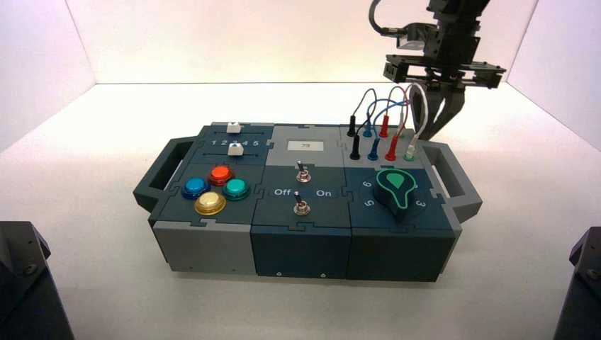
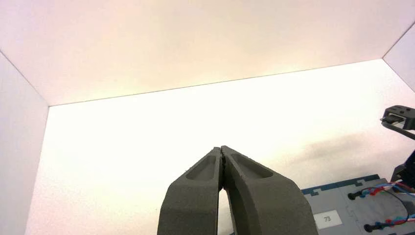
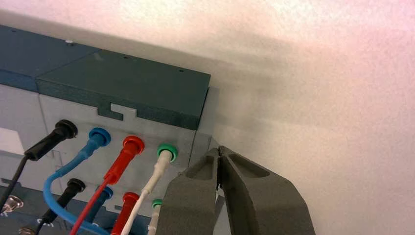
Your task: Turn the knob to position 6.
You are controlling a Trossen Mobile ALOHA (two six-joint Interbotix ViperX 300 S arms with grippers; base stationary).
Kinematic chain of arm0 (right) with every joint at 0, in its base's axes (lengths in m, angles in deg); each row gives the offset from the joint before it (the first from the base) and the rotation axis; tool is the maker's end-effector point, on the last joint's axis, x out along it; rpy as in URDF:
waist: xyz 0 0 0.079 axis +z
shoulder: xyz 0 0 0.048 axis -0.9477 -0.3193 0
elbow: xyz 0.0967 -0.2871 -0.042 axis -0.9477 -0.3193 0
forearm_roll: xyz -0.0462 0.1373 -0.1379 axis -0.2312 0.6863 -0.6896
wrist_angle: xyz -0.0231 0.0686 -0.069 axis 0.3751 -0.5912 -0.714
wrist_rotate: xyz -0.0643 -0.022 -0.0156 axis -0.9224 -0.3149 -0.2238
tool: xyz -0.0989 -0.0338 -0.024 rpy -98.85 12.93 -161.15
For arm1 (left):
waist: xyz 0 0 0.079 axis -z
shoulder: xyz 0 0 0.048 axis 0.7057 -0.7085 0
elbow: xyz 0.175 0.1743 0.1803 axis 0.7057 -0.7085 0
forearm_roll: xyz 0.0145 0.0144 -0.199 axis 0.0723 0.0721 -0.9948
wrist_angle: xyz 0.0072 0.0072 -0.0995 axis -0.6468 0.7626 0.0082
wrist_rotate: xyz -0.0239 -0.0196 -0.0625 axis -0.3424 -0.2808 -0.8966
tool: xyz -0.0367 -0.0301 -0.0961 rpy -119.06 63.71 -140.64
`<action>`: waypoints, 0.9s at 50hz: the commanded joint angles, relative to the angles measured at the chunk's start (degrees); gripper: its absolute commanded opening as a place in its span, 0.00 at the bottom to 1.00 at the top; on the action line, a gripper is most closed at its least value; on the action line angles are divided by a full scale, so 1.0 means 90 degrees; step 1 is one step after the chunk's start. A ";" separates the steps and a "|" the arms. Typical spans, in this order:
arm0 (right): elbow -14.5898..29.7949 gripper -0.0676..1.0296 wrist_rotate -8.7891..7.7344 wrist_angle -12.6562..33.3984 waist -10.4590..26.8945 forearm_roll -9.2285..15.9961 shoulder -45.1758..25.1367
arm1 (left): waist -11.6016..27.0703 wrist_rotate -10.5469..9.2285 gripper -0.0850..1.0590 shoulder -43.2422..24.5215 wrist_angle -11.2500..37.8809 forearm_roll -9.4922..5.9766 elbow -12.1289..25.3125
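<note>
Knob: the knob (image 1: 395, 187) sits on the box's front right module, a dark teal teardrop with a dark top face, green outline and green drop mark, its rounded end toward the wire sockets and its tip toward the front right.
Scale: white numerals ring it on the dark teal panel; position 6 (image 1: 367, 185) lies just to its left, 5 in front of that, 3 to its right.
Room around knob: nothing touches it and the space above it is open; the box's right edge and grey handle (image 1: 453, 180) lie close beside it.
Box: the box (image 1: 305, 205) is blocky, matte, made of teal and grey puzzle-jointed panels, on a white, finely textured floor.
Wires: black, blue, red and white leads (image 1: 386, 117) loop between two rows of sockets just behind the knob.
Right gripper: the right gripper (image 1: 438, 113) reaches down to table level just by the back right corner of the box, beside the white lead, apart from the knob; its grey, ribbed fingers (image 3: 195, 196) are pressed together, pinching nothing.
Left gripper: the left gripper (image 2: 222, 152) is parked off to the left, clear of the box, tips closed and empty.
Middle and left modules: two silver toggles (image 1: 302, 190) marked Off and On, four round coloured buttons (image 1: 215, 190), two white sliders (image 1: 234, 138).
</note>
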 commanded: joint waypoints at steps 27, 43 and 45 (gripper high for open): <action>0.0137 0.04 0.0596 0.0313 0.0068 -0.1152 0.1826 | -0.0020 0.0039 0.05 -0.0010 0.0039 0.0010 0.0039; -0.0869 0.04 0.0596 0.0830 0.0117 -0.0674 0.3965 | -0.0020 0.0039 0.05 0.0010 0.0049 0.0010 -0.0039; -0.0967 0.04 0.0596 0.0850 0.0127 -0.0557 0.4141 | -0.0020 0.0039 0.05 0.0010 0.0049 0.0010 -0.0039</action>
